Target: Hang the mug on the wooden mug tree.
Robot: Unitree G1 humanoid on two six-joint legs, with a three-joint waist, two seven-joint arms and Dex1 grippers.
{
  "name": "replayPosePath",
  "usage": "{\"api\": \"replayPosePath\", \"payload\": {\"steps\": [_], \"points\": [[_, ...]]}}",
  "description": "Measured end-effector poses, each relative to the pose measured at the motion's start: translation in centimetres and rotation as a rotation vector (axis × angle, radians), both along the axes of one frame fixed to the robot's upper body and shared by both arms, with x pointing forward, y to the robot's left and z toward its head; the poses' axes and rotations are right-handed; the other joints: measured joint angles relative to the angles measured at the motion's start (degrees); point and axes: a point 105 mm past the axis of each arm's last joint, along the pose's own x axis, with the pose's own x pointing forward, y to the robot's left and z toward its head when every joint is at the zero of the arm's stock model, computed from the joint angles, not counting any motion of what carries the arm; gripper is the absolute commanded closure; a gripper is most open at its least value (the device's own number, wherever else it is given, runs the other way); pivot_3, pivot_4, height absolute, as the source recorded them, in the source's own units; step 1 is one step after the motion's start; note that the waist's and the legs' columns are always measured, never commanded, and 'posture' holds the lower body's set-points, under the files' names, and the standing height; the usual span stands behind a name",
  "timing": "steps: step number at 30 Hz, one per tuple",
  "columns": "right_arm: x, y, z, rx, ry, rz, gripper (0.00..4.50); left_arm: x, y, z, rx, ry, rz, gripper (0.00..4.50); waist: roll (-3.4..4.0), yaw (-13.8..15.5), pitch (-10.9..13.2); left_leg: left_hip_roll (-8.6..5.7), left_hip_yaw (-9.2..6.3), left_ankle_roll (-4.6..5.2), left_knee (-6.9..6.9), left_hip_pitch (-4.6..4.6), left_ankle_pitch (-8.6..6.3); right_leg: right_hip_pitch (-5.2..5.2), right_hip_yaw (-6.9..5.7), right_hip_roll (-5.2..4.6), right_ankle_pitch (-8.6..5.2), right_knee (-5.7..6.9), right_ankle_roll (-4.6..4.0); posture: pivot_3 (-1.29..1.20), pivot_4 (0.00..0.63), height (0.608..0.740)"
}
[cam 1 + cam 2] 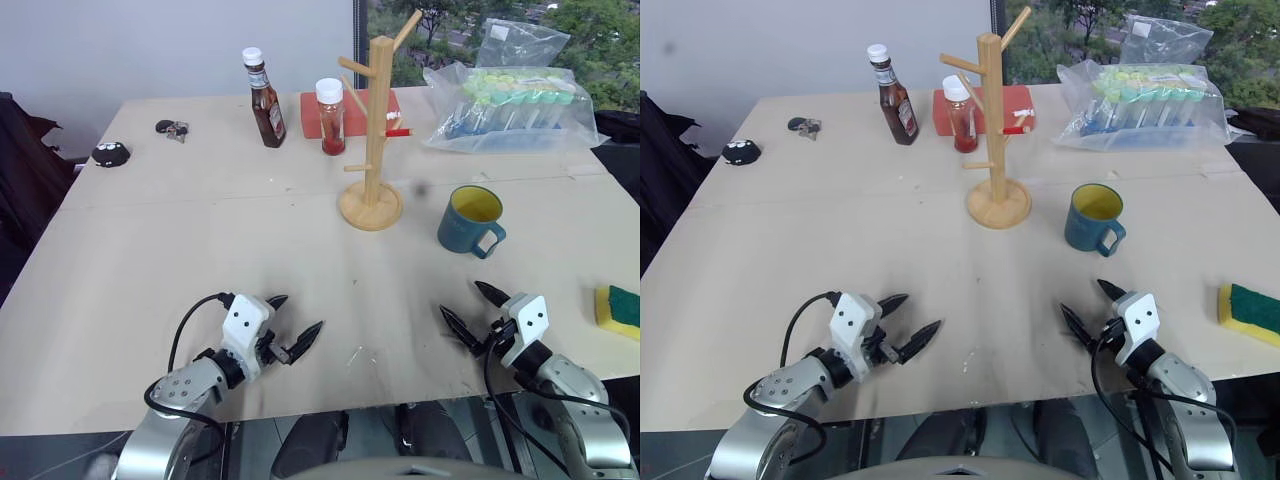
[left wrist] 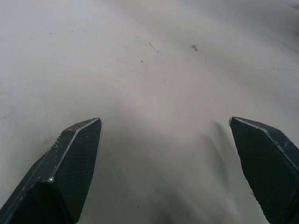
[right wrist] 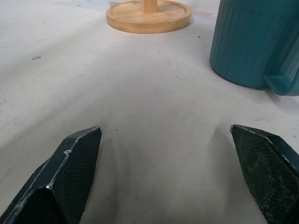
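You have not yet grasped the mug [image 1: 470,220], right of centre beside the tree [image 1: 374,130]; both grippers, left [image 1: 298,330] and right [image 1: 473,310], gape empty, so reach the right one up to it.

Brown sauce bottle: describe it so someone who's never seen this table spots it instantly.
Start at the light wooden mug tree near the middle of the pale table. At the far edge, left of the tree, stand two white-capped bottles. The brown sauce bottle is the left one: taller, dark brown with a narrow neck, while its neighbour, the shorter jar of red-orange contents, is straight-sided.
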Motion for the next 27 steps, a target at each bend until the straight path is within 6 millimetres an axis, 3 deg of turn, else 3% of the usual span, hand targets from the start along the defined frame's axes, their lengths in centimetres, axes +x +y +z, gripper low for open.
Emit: {"api": "replayPosePath", "payload": {"steps": [10,27], "points": [[-0.9,-0.7,0.0,-0.024,0.039,-0.006,0.04,0.6,-0.8,0.5,-0.012,-0.036,-0.004,0.00,0.03,0.0,0.0,-0.01,-0.02,0.00,0.00,-0.03,0.00,0.00,-0.01,-0.01,0.00,-0.03,0.00,0.00,0.150,0.740],[0.2,-1.3,1.3,0.015,0.043,-0.120,0.04,0.4,-1.2,1.3,-0.032,-0.057,-0.004,0.00,0.10,0.0,0.1,0.00,-0.04,-0.01,-0.01,-0.05,-0.01,-0.01,-0.02,-0.02,0.00,-0.05,0.01,0.00,0.150,0.740]]}}
